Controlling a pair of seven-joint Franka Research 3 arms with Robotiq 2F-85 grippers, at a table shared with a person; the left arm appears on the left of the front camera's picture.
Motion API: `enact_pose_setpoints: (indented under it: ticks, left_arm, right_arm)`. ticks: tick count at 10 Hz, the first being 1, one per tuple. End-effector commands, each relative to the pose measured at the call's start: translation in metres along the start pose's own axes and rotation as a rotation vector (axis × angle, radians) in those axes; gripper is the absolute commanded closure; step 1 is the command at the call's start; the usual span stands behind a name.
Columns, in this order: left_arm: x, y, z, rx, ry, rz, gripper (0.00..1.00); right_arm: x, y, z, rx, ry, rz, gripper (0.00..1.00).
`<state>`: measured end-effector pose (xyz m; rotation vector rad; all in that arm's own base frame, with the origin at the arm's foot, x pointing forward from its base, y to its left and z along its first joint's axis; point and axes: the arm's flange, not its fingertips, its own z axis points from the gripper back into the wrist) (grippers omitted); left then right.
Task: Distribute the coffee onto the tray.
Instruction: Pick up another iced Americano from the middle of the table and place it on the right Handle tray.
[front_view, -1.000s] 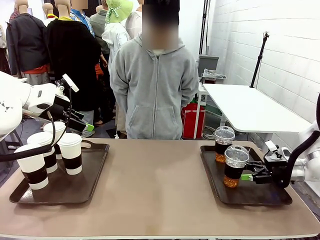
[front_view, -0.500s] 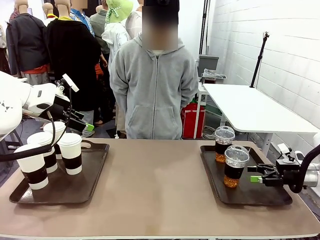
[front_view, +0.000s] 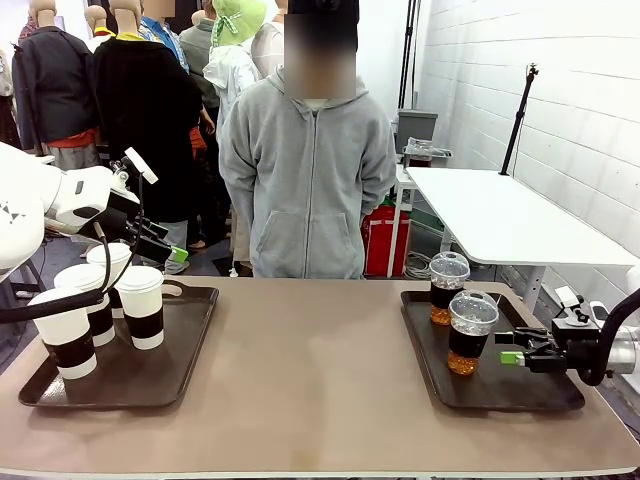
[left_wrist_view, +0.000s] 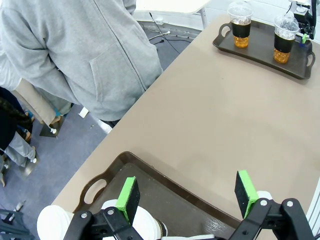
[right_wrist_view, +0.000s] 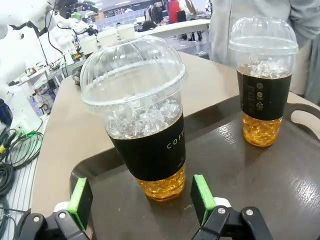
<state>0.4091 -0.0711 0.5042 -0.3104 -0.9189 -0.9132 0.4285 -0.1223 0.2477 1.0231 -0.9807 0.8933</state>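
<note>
Brown table (front_view: 310, 370) with 2 dark trays (front_view: 200, 345), white brick wall (front_view: 560, 90).

The two dome-lidded cups (right_wrist_view: 145, 125) are clear, glossy plastic with ice visible inside and matt black sleeves, standing on a dark brown plastic tray (right_wrist_view: 260, 175) whose surface is faintly textured and catches a dull sheen. The four paper cups (front_view: 140, 305) look matt white with smooth white plastic lids and dark brown sleeves, on a second tray (front_view: 185, 345) of the same dark semi-gloss plastic. The tabletop (front_view: 310, 380) is a smooth, matt tan laminate, each tool, right (right_wrist_view: 142, 200) and left (left_wrist_view: 187, 192), is black hard plastic or metal with matt green rubbery pads, and the person's hoodie (front_view: 305, 180) is soft grey fleece cloth.
</note>
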Motion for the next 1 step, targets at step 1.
enact_pose_setpoints:
  ticks: [1]
  left_arm:
    - [-0.0013,0.0008,-0.0001,-0.006,-0.002,0.004,0.00]
  right_arm:
    - [0.0000,-0.0024,-0.0013,0.004,0.003,0.001,0.00]
